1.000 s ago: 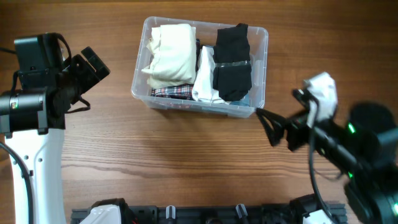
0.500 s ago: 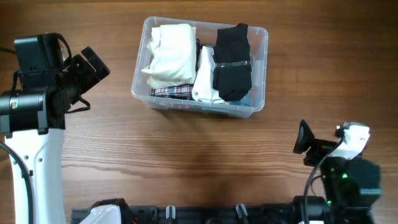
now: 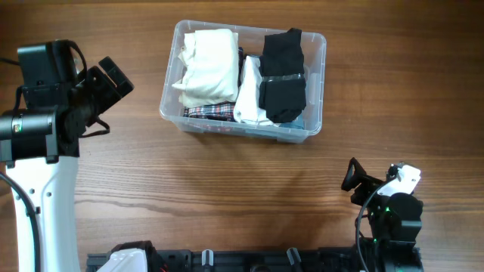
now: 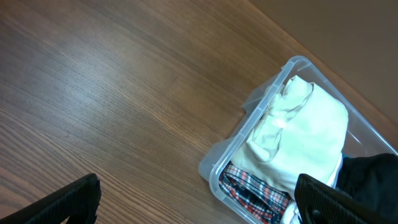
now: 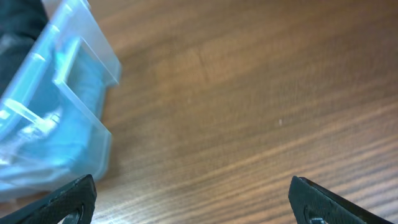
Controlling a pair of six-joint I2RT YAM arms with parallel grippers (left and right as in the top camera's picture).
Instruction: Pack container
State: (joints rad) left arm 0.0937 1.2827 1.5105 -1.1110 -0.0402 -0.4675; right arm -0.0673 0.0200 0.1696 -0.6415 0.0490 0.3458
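Overhead, the container (image 3: 246, 129) runs left-right; left end effector (image 4: 196, 186) and right end effector (image 5: 193, 184) gape wide.

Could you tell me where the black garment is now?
In the overhead view, the black garment lies at the right end of the container, beside the white cloth.

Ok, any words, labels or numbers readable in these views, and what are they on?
No readable text in any view.
The container: no legible print; it is blurred in the right wrist view.
The folded clothes and the wooden table: no writing visible.
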